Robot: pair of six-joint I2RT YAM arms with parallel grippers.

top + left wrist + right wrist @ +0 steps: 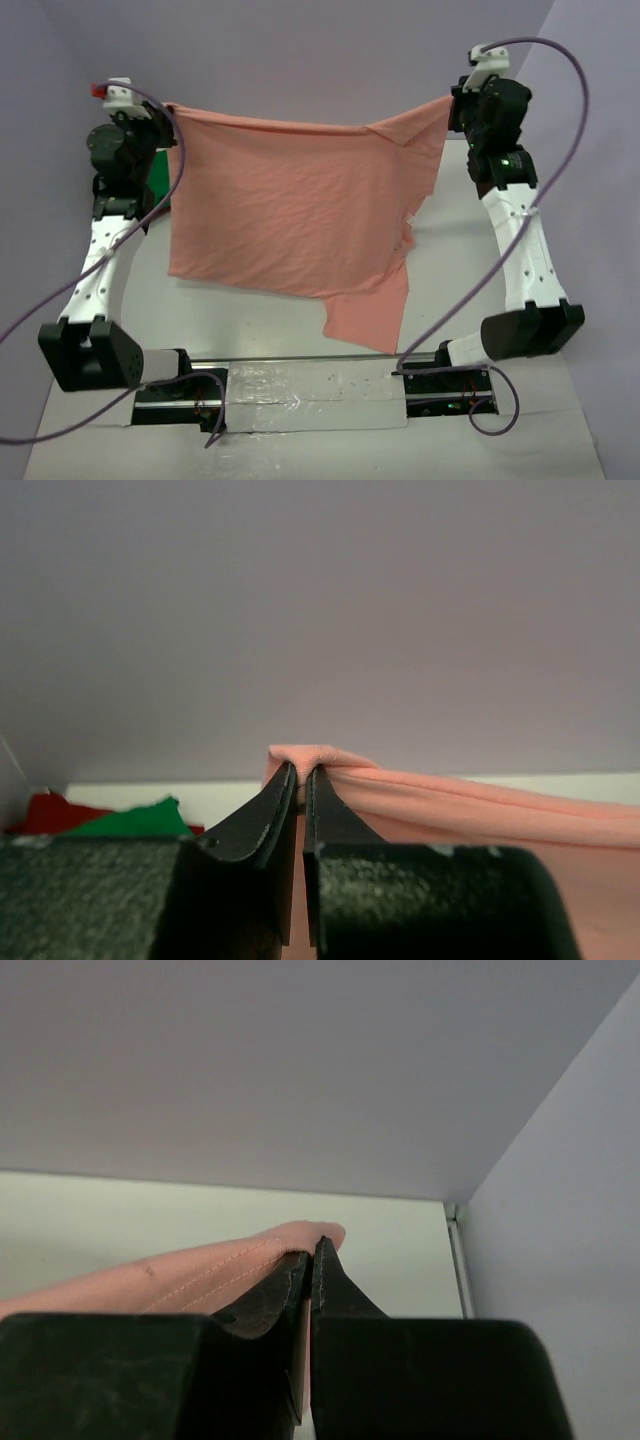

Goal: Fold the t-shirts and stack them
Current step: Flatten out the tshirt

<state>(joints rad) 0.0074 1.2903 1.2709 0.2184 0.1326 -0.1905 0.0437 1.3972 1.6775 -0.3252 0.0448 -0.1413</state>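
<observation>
The salmon-pink t-shirt point(290, 210) hangs spread out in the air between both arms, high above the table. My left gripper point(168, 108) is shut on its upper left corner; in the left wrist view the cloth point(460, 805) bunches over the closed fingertips of that gripper point(303, 770). My right gripper point(452, 100) is shut on the upper right corner; the hemmed edge point(200, 1270) shows pinched at that gripper's tips point(314, 1250). A sleeve hangs lowest at the shirt's bottom right. A green t-shirt point(135, 820) and a red t-shirt point(45, 810) lie at the far left.
The green cloth point(160, 175) shows behind the left arm in the top view. A silver taped strip point(315, 395) and the arm bases run along the near table edge. Purple walls close in the back and right.
</observation>
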